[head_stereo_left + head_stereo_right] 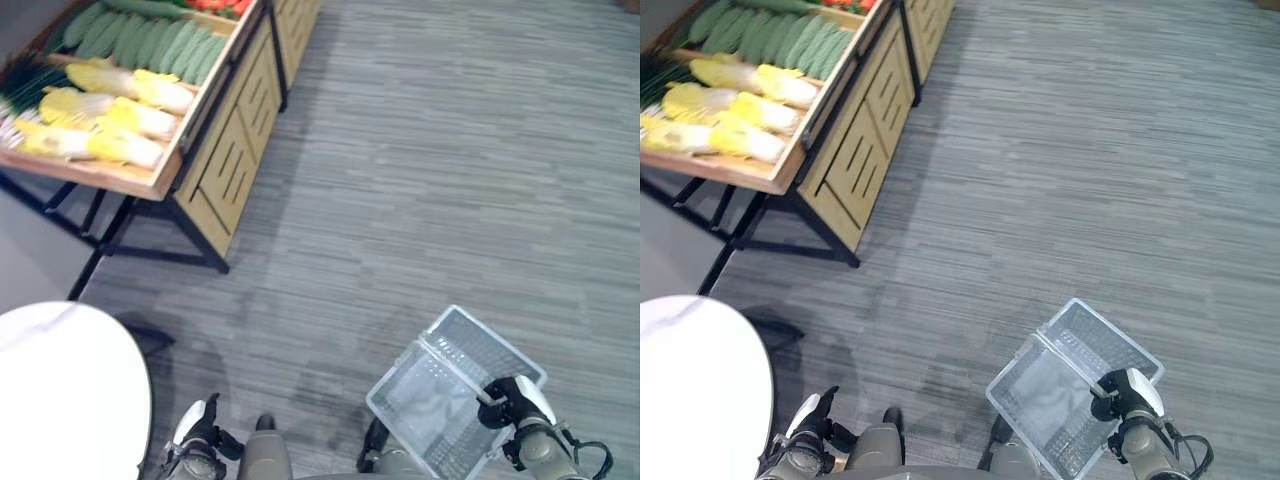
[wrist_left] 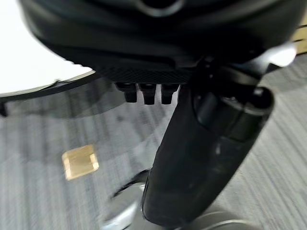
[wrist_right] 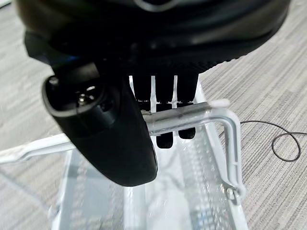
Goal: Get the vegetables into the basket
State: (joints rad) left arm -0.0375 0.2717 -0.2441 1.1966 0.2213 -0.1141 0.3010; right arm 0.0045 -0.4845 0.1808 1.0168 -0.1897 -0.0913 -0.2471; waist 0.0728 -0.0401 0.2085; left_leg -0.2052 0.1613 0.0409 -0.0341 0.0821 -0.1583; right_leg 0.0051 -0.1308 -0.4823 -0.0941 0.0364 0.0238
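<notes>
A clear whitish plastic basket hangs low at my right side, and nothing lies in it. My right hand is shut on its handle; the fingers curl over the bar and the thumb lies across it. The vegetables lie on a wooden stand at the far left: pale yellow cabbages, green cucumbers, dark green onions and something red. My left hand hangs low at my left side, relaxed and holding nothing, its thumb apart from the fingers.
A round white table stands close on my left, in front of the stand. The stand has black metal legs and slatted wooden sides. Grey carpet stretches ahead and to the right. A small tan square lies on the floor.
</notes>
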